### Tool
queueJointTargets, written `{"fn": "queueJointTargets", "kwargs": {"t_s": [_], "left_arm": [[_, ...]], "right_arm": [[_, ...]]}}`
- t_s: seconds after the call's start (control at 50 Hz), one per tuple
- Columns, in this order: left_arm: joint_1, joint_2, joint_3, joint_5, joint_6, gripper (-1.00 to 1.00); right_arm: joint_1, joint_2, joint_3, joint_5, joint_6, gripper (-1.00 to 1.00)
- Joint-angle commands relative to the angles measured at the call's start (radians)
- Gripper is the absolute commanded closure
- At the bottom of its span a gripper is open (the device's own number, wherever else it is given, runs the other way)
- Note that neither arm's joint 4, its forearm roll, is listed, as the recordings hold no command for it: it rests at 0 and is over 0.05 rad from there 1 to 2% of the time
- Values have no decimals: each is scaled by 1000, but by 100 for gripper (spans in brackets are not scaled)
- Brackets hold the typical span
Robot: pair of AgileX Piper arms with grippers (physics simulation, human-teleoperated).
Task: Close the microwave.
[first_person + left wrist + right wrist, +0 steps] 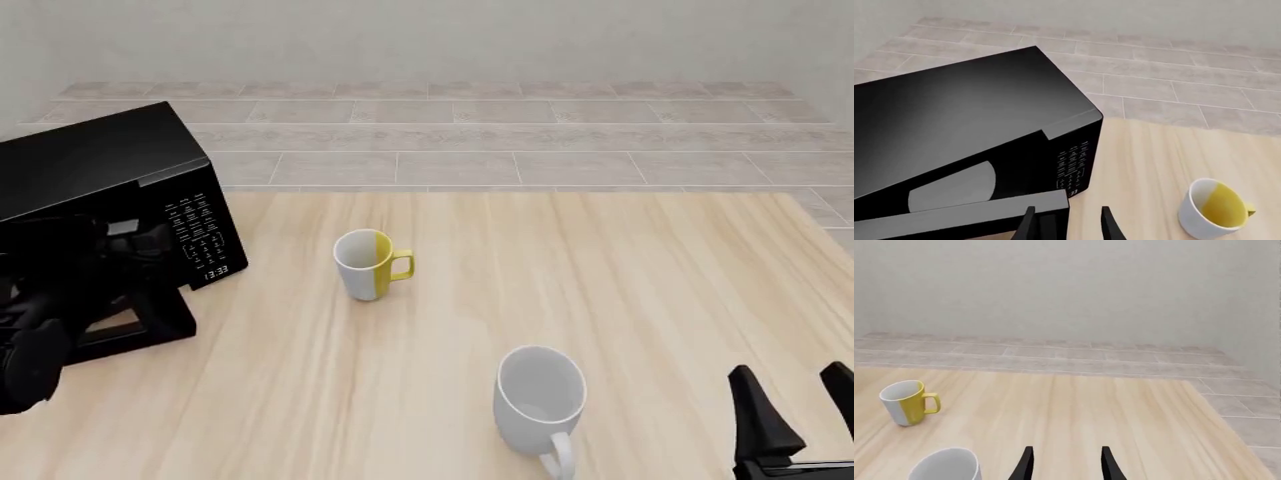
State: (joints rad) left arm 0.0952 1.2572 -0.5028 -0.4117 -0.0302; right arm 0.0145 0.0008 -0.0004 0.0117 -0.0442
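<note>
Our left gripper (1067, 222) has its jaws apart, just behind the open door (961, 216), placed, we judge, to push it shut. The microwave (100, 175) sits at the table's (534, 280) far left; its display (218, 271) reads 13:33. Our right gripper (798, 400) idles, jaws apart, near the white mug (541, 395).

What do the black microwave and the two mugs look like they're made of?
The microwave looks like glossy black plastic or painted metal: its top shows a soft sheen. The yellow-and-white mug and the white mug look like smooth glazed ceramic, though it's only a render.
</note>
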Motion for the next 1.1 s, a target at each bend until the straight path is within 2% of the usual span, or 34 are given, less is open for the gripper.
{"fn": "queueJointTargets", "kwargs": {"t_s": [0.02,0.32,1.1], "left_arm": [[-9,49,-70,-1,19,-100],[-11,49,-102,32,8,-100],[8,156,-156,12,-8,-100]], "right_arm": [[-1,0,0,1,3,-100],[2,0,0,2,5,-100],[3,0,0,4,4,-100]]}}
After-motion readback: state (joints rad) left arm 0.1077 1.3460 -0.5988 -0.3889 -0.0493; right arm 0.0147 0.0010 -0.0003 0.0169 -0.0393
